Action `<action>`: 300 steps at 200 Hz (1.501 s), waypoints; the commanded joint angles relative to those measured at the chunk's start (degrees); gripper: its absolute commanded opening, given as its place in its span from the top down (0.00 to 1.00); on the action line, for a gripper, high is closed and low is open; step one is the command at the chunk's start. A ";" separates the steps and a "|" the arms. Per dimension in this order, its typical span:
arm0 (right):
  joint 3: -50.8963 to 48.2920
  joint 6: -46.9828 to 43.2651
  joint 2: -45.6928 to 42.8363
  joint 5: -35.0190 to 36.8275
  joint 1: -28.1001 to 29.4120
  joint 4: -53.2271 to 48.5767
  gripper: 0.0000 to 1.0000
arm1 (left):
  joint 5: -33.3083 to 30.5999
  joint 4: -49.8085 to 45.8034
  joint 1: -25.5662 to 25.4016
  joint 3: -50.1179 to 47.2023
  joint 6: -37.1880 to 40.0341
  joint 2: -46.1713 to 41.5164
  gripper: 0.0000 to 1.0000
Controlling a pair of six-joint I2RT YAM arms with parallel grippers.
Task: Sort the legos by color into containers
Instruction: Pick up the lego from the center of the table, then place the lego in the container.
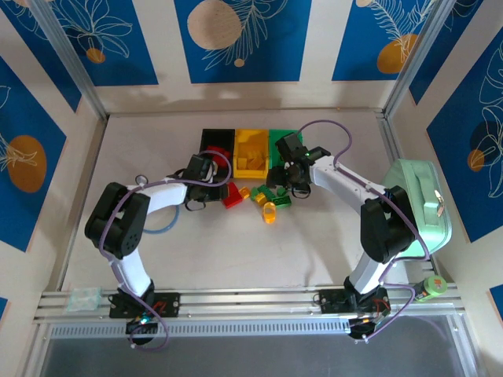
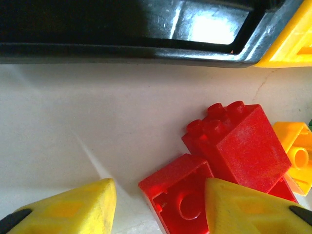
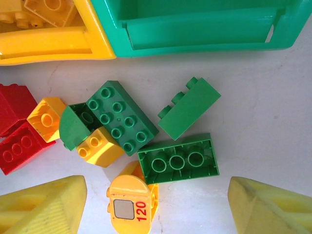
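Note:
Three joined bins stand at the back: black (image 1: 216, 144), yellow (image 1: 251, 151) and green (image 1: 277, 141). Loose legos lie just in front of them. My left gripper (image 2: 161, 214) is open and low over the table, an upside-down red brick (image 2: 178, 195) between its yellow fingertips, a second red brick (image 2: 239, 146) just beyond. My right gripper (image 3: 158, 209) is open above the pile: an upside-down green brick (image 3: 178, 161), a studded green brick (image 3: 122, 117), a green brick on its side (image 3: 189, 107) and an orange "120" piece (image 3: 131, 204). From above, the left gripper (image 1: 211, 196) and right gripper (image 1: 295, 187) flank the pile.
A large mint-green case (image 1: 420, 204) lies at the table's right edge beside the right arm. A green-lidded jar and a small plastic bag (image 1: 82, 298) sit on the front rail. The black bin's rim (image 2: 146, 48) runs close ahead of the left fingers.

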 commanded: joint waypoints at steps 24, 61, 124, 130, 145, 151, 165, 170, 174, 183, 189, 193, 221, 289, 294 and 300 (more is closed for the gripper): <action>-1.92 1.32 -2.11 -1.34 -0.01 0.06 0.24 | -6.03 0.14 -0.13 -5.53 -4.31 -3.36 0.58; -3.08 1.54 -2.52 -1.71 0.15 0.81 0.23 | -14.33 -1.18 0.23 -11.75 -7.68 -11.70 0.62; -2.83 2.32 -1.46 -1.96 1.46 1.69 0.24 | -10.00 -4.64 0.23 -9.33 -4.76 -15.73 0.41; -2.83 2.34 -1.43 -1.93 1.50 1.64 0.24 | -10.07 -4.63 0.23 -9.15 -4.82 -15.30 0.40; -2.91 2.42 -1.63 -1.78 1.81 1.56 0.24 | -10.41 -4.71 0.23 -8.77 -5.19 -14.35 0.39; -2.99 2.38 -1.72 -1.62 1.83 1.49 0.24 | -10.33 -4.67 0.23 -8.62 -5.20 -14.03 0.39; -3.30 2.29 -2.05 -1.28 1.83 1.22 0.24 | -9.71 -4.53 0.23 -8.31 -5.32 -13.43 0.39; -3.40 2.25 -2.11 -1.16 1.83 1.20 0.24 | -9.40 -4.37 0.23 -8.31 -5.38 -13.34 0.39; -3.48 2.25 -2.16 -1.06 1.83 1.18 0.24 | -9.17 -4.22 0.23 -8.39 -5.43 -13.29 0.39; -3.53 2.25 -2.29 -1.05 1.84 1.11 0.24 | -8.81 -3.89 0.23 -8.39 -5.62 -13.14 0.40; -3.64 2.21 -2.30 -0.98 1.82 1.11 0.24 | -8.46 -3.81 0.23 -8.39 -5.64 -13.07 0.41; -3.65 2.25 -2.29 -0.92 1.80 1.11 0.24 | -8.23 -3.71 0.23 -8.39 -5.71 -13.03 0.41; -3.49 2.34 -2.06 -1.08 1.83 1.20 0.24 | -5.68 -1.22 0.38 -8.42 -5.99 -13.55 0.42; -4.40 2.51 -2.99 -0.63 2.01 0.93 0.24 | -2.50 -3.21 3.33 2.96 -4.89 -9.19 0.44; -4.62 2.51 -3.16 -0.62 1.94 0.94 0.24 | -2.58 -3.47 3.58 4.16 -4.64 -8.63 0.44; -4.80 2.69 -3.33 -0.62 1.92 0.94 0.24 | -2.66 -4.07 3.89 5.75 -4.39 -7.82 0.44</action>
